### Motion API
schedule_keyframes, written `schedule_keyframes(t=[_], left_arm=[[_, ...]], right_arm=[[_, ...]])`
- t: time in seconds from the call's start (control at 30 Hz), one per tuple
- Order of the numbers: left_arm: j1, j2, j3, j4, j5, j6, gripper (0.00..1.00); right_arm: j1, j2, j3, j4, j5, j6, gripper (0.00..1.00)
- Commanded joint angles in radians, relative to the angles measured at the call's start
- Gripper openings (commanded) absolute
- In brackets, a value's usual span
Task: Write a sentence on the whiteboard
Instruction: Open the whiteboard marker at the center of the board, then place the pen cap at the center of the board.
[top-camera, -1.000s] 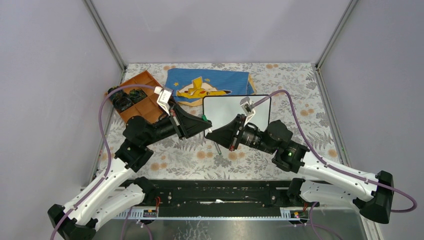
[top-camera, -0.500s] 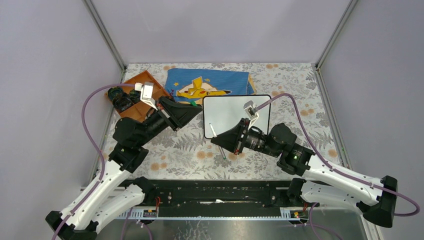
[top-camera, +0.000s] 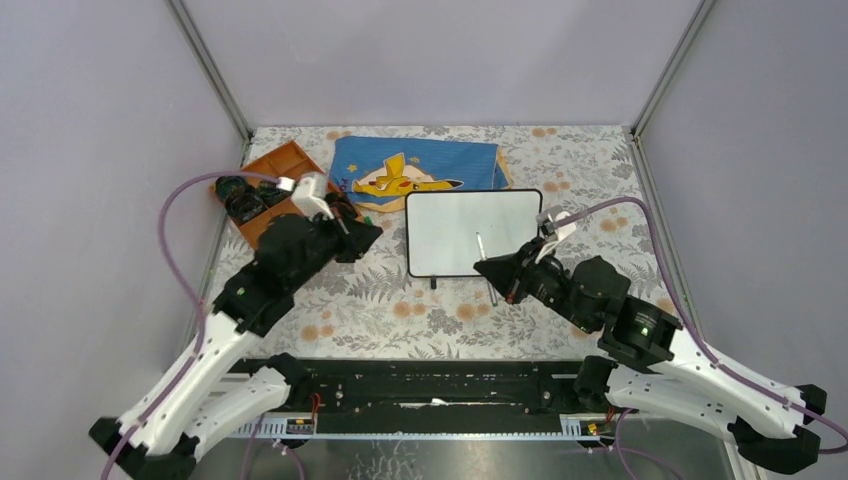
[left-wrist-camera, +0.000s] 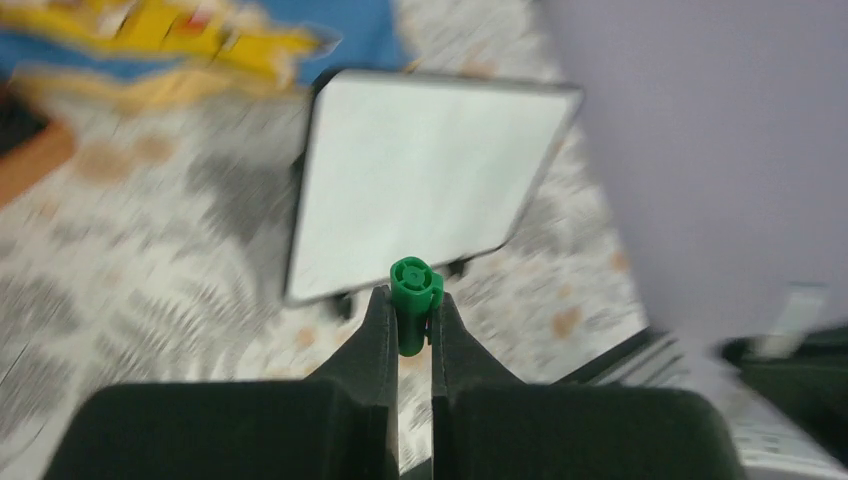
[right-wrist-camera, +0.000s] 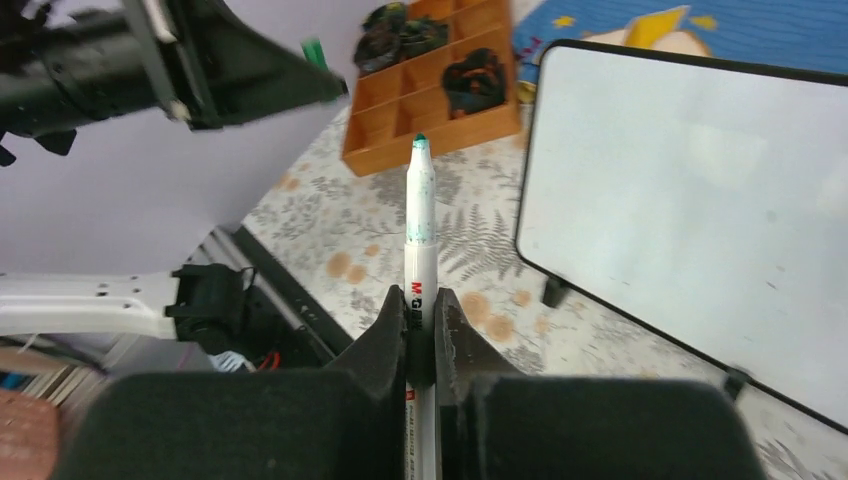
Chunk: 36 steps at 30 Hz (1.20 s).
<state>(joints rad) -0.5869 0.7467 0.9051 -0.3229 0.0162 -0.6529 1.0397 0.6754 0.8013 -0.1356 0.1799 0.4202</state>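
The whiteboard (top-camera: 455, 225) stands on little black feet at the table's middle, and its white face (right-wrist-camera: 690, 190) is blank: no sentence shows on it. My right gripper (top-camera: 487, 268) hovers over the board's near edge, shut on an uncapped white marker (right-wrist-camera: 421, 230) whose green tip (right-wrist-camera: 419, 141) points up and away. In its own view the right gripper (right-wrist-camera: 420, 312) pinches the marker's barrel. To the left of the board, my left gripper (top-camera: 374, 229) is shut on the marker's green cap (left-wrist-camera: 414, 296). The whiteboard (left-wrist-camera: 420, 180) lies ahead of that left gripper (left-wrist-camera: 411, 310).
A blue Pikachu cloth (top-camera: 420, 162) lies behind the board. At the back left sits an orange compartment tray (top-camera: 272, 200) with dark items in it. The floral tablecloth (top-camera: 400, 310) covers the table, with grey walls on three sides.
The two grippers, close together a second ago, have drawn apart. The left one went left and back with the cap; the right one swung right with the bare marker.
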Motion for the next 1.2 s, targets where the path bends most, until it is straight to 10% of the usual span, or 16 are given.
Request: schedule_keyframes(t=[0.0, 0.5, 1.17], left_arm=[[0.004, 0.160, -0.021, -0.316, -0.092, 0.031, 0.00], [0.015, 0.629, -0.051, -0.292, -0.138, -0.026, 0.10], [0.015, 0.740, -0.131, -0.158, -0.084, -0.050, 0.18]], right_arm=[[-0.001, -0.041, 0.001, -0.113, 0.143, -0.023, 0.00], [-0.001, -0.079, -0.037, -0.115, 0.129, 0.009, 0.00], [-0.001, -0.067, -0.036, -0.111, 0.123, 0.013, 0.00]])
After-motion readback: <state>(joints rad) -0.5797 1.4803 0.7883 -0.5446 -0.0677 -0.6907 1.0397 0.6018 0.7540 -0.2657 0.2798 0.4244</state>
